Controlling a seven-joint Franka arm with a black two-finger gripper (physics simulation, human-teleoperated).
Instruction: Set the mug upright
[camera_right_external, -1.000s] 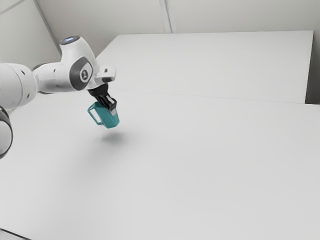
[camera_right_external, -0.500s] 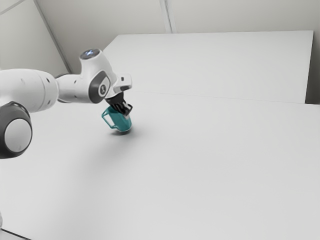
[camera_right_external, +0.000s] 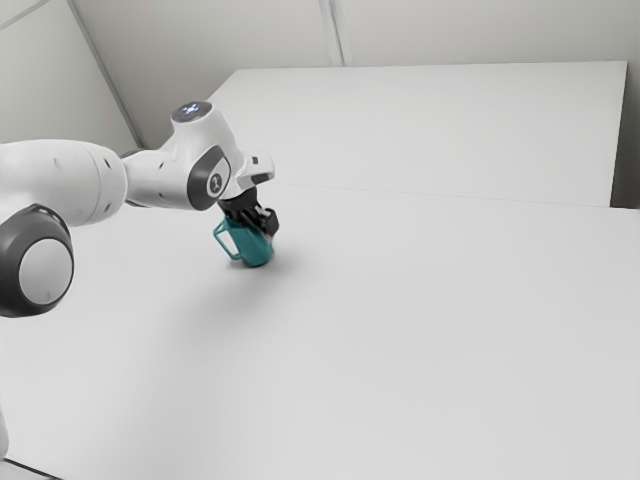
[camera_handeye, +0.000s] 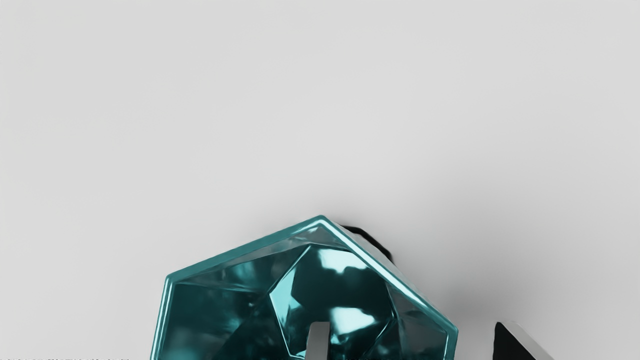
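Observation:
The teal, faceted mug (camera_right_external: 256, 250) stands upright on the white table, its handle toward the exterior view's left. Over its top is my black gripper (camera_right_external: 257, 222), partly hiding the rim. Looking down in the wrist view, the open mouth of the mug (camera_handeye: 240, 310) faces the camera, with the inner base visible. My gripper (camera_handeye: 417, 340) is open across one side wall: one finger reaches inside the mug, and the other is outside, with a gap between it and the wall.
The bare white table (camera_right_external: 400, 340) extends around the mug. Behind it rises a pale panel (camera_right_external: 430, 130), with room walls beyond.
The mug has come down from the air onto the table and toward the exterior view's right, straightening from its tilt. My hand travelled with it, and the fingers have opened.

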